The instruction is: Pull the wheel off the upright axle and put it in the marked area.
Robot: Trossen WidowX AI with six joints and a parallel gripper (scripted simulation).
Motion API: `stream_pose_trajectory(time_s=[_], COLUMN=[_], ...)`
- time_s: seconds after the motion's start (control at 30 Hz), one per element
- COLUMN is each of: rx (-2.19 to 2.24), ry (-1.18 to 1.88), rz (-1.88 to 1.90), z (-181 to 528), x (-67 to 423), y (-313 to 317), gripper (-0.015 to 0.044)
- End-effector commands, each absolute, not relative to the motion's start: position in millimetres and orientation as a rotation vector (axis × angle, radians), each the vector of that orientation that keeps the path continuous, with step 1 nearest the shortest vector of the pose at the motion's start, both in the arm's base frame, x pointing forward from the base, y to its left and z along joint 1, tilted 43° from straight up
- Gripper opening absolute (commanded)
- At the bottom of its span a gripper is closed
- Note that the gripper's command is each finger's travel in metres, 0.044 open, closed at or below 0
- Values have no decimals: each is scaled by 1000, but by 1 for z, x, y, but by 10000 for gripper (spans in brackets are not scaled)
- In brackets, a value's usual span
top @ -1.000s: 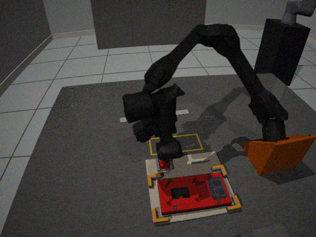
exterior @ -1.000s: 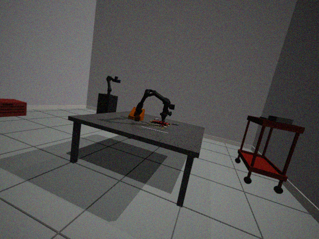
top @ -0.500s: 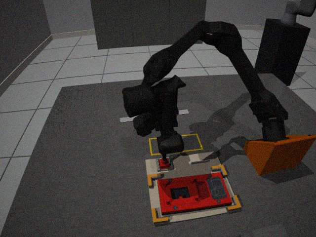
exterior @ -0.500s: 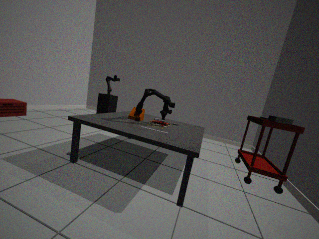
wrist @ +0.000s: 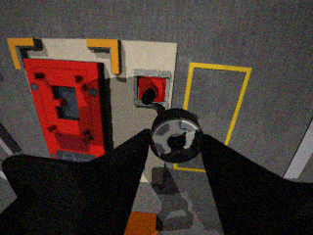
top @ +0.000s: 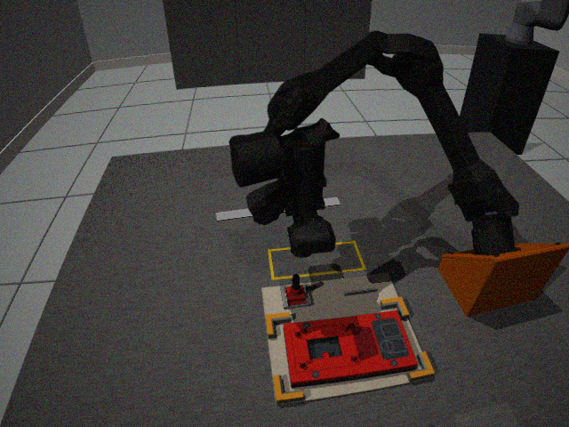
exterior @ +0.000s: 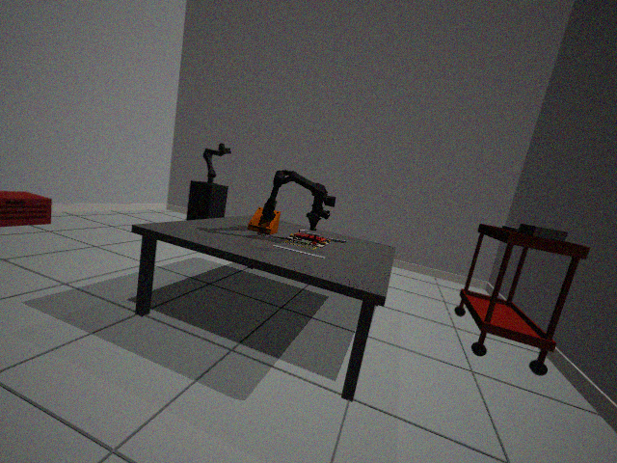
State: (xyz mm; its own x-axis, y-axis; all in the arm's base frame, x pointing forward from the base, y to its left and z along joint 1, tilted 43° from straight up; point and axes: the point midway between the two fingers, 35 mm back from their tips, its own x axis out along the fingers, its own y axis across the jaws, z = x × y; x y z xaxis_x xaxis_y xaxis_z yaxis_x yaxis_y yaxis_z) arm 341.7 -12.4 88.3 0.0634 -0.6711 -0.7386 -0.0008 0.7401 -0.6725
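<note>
My gripper [top: 311, 241] [wrist: 175, 136] [exterior: 314, 222] is shut on the wheel [wrist: 175, 138], a dark round wheel with grey spokes, seen face-on in the wrist view. The wheel is off the axle and is held above the table. The upright black axle [top: 296, 280] [wrist: 148, 96] stands bare on its small red base, at the far left corner of the beige board [top: 335, 296] [wrist: 142, 54]. The yellow marked area [top: 269, 264] [wrist: 239, 105] lies just beyond the board. The wheel hangs over the edge of the area nearest the axle.
A red plate [top: 344, 363] [wrist: 64, 127] with a cut-out fills the board between orange corner brackets [top: 277, 321]. The arm's orange base [top: 496, 280] sits to the right. A white strip [top: 229, 214] [wrist: 299, 159] lies beyond the marked area. A red cart [exterior: 513, 318] stands off the table.
</note>
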Motion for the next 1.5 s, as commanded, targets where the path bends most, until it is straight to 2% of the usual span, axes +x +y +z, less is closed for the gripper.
stream_pose_trajectory(time_s=[0.0, 0.6, 1.47], rx=[-596, -599, -603], ry=[1433, 1430, 1428], rz=[-551, -555, -559], z=[98, 131, 57], x=[334, 302, 308], y=[-22, -56, -126], gripper=[0, 0, 0])
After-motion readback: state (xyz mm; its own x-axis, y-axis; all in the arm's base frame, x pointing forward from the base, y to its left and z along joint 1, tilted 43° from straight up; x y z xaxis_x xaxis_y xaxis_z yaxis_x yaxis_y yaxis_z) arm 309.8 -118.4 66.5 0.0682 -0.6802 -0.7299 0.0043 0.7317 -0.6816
